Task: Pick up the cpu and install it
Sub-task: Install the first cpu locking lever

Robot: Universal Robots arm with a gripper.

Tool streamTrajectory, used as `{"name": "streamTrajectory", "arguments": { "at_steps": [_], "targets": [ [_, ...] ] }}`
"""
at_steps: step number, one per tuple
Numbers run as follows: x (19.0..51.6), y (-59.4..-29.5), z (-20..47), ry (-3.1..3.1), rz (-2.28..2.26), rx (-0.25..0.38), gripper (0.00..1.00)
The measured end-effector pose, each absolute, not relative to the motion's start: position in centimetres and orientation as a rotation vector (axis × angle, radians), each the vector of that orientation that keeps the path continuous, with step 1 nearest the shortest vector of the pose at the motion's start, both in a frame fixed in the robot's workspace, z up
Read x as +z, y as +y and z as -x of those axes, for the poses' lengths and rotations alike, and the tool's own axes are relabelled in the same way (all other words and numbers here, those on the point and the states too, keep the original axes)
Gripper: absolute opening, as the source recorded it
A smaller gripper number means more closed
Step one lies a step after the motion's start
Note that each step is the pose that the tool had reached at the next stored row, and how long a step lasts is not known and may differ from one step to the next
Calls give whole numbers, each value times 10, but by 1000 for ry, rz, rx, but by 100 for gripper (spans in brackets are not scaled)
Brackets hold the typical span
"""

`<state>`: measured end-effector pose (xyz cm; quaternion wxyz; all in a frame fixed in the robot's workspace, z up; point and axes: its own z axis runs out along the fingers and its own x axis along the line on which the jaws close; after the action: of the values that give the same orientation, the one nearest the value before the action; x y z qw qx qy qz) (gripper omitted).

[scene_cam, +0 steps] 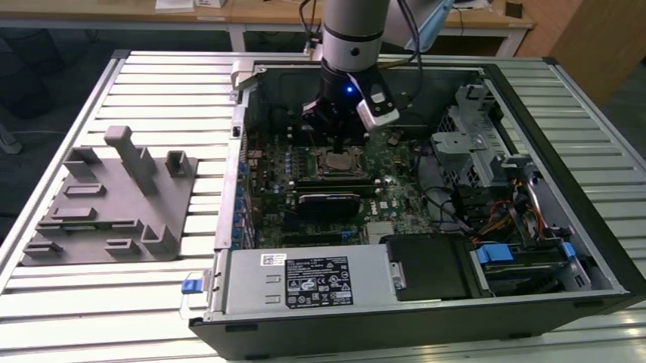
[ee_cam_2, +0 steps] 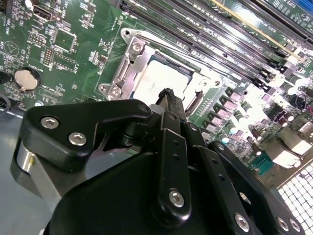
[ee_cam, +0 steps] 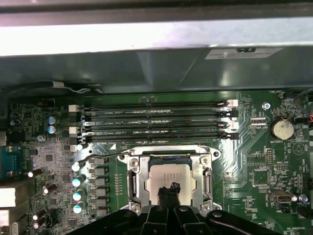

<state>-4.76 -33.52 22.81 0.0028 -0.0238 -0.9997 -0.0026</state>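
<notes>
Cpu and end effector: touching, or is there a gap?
Cannot tell. In both wrist views the tip of the end effector overlaps the cpu seated in its socket, but neither shows contact or a gap plainly.

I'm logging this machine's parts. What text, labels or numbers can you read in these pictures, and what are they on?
Nothing reads clearly.
Large label on the grey metal box: print too small.
Small white sticker beside it: blurred.
Pale label on the case wall: blurred.
Lettering on the motherboard by the coin cell: too small.
cpu top: no legible marking.
</notes>
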Motion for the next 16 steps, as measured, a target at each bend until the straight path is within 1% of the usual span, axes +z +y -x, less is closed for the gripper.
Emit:
{"name": "streamTrajectory", "arguments": {
  "at_steps": [16],
  "targets": [
    [228, -335, 64, -3135, 75, -8, 11]
  ]
}}
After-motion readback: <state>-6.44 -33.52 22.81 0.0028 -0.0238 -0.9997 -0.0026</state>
